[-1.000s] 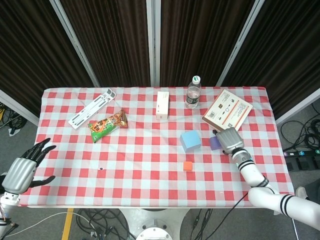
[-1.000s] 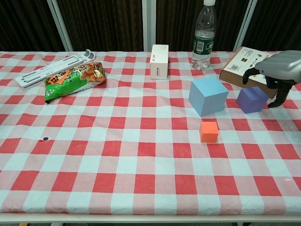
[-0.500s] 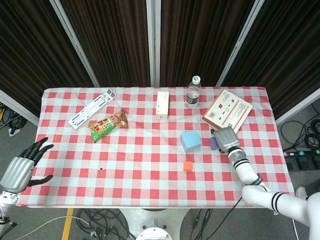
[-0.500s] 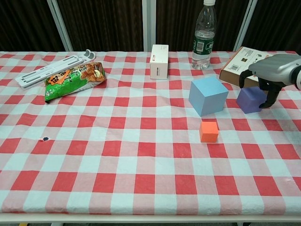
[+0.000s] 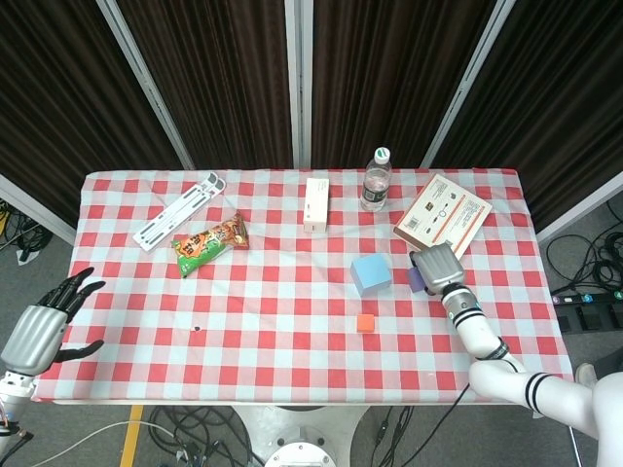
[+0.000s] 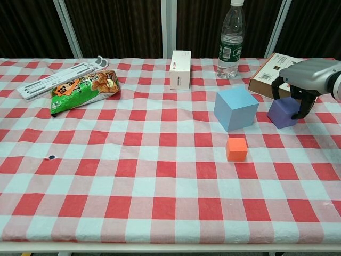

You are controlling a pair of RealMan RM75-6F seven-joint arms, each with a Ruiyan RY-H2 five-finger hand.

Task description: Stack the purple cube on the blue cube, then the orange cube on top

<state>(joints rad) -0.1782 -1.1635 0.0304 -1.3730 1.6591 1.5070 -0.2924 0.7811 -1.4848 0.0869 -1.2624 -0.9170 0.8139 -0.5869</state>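
The purple cube (image 6: pixel 282 112) rests on the checked cloth, right of the larger blue cube (image 6: pixel 236 108) and just in front of a brown box. My right hand (image 6: pixel 306 76) arches over it from above, fingers (image 6: pixel 302 108) pressed to its left and right sides in a grip. In the head view the right hand (image 5: pixel 437 266) covers most of the purple cube (image 5: pixel 416 280), beside the blue cube (image 5: pixel 371 272). The small orange cube (image 6: pixel 236 149) stands alone in front of the blue one. My left hand (image 5: pixel 39 329) hovers off the table's front left corner, fingers spread and empty.
Behind the cubes stand a water bottle (image 6: pixel 231 38), a white carton (image 6: pixel 180 69) and a flat brown box (image 6: pixel 276 71). A snack bag (image 6: pixel 82 90) and a white folding stand (image 6: pixel 58 78) lie at the far left. A small dark spot (image 6: pixel 51 157) marks the cloth.
My right hand has slid left over the purple cube, and its fingers have drawn in against the cube's sides. The cubes have not moved. The left hand shifted slightly.
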